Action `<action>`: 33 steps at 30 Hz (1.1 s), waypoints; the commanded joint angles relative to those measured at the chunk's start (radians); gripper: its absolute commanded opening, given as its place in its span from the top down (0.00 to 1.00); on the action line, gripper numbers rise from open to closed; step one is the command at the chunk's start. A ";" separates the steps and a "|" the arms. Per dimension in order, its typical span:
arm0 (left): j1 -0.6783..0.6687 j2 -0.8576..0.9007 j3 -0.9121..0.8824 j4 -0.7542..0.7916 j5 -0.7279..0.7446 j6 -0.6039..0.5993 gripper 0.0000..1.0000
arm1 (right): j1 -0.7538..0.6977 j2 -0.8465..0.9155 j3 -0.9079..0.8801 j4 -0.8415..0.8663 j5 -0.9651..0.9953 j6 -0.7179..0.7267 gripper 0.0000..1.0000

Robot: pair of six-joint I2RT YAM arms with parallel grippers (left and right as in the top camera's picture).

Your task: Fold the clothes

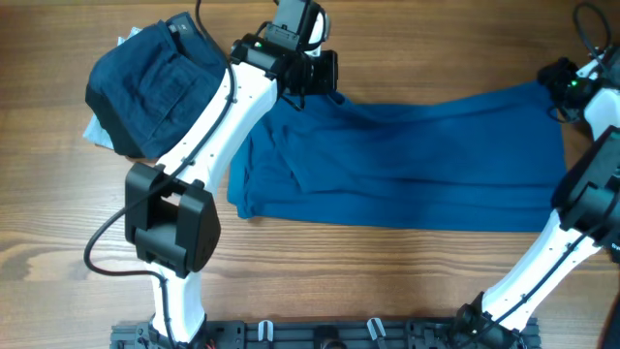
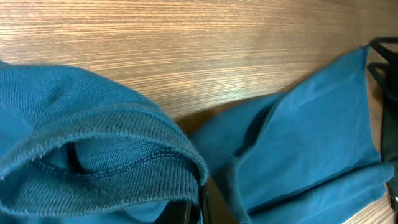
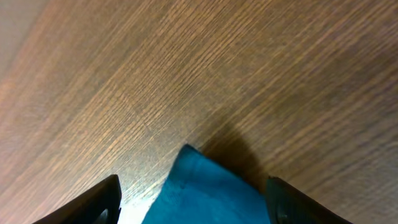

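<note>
Across the middle of the wood tabletop lies the blue shirt, spread mostly flat w/ a few creases, reaching from beside the left arm to the far right. Its left part is bunched & doubled over in soft folds.

At the shirt's top-left edge sits the left pincer, clamped together on the fabric. The wrist view shows a ribbed, stitched hem raised & curled right in front of the lens, w/ dark fingers just showing under it. The rest of the shirt lies on the wood to the right in that view.

Right side: the right pincer is at the shirt's top-right corner. Its jaws stand apart, one each side of the pointed blue corner. That corner lies on the wood between them, & neither jaw seems to touch it.

Upper left, under the left arm: a folded dark denim garment, seams & a pocket visible, apart from the shirt. The arm's white link crosses its right edge. A pale blue cloth peeks out beneath its lower-left edge, touching it, denim on top.
</note>
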 commanded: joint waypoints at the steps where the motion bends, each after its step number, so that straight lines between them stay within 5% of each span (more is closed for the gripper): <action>1: -0.007 -0.004 0.007 0.003 -0.006 0.001 0.96 | 0.046 0.042 0.028 0.013 0.134 0.015 0.27; 6: -0.008 -0.004 0.007 -0.004 -0.005 -0.009 0.96 | 0.065 0.083 0.028 -0.033 0.210 0.005 0.40; 9: -0.008 -0.004 0.007 -0.009 -0.006 -0.009 0.96 | 0.060 0.090 0.028 -0.072 0.221 0.005 0.66; 11: -0.008 -0.004 0.007 -0.012 -0.006 -0.008 0.96 | 0.048 0.084 0.037 -0.095 0.205 0.006 0.96; 19: -0.005 -0.032 0.007 -0.050 -0.013 0.010 0.96 | -0.050 -0.060 0.109 -0.180 -0.171 -0.037 0.96; 33: -0.005 -0.101 0.007 -0.327 -0.097 0.029 0.96 | -0.171 -0.245 0.109 -0.583 -0.177 -0.047 0.96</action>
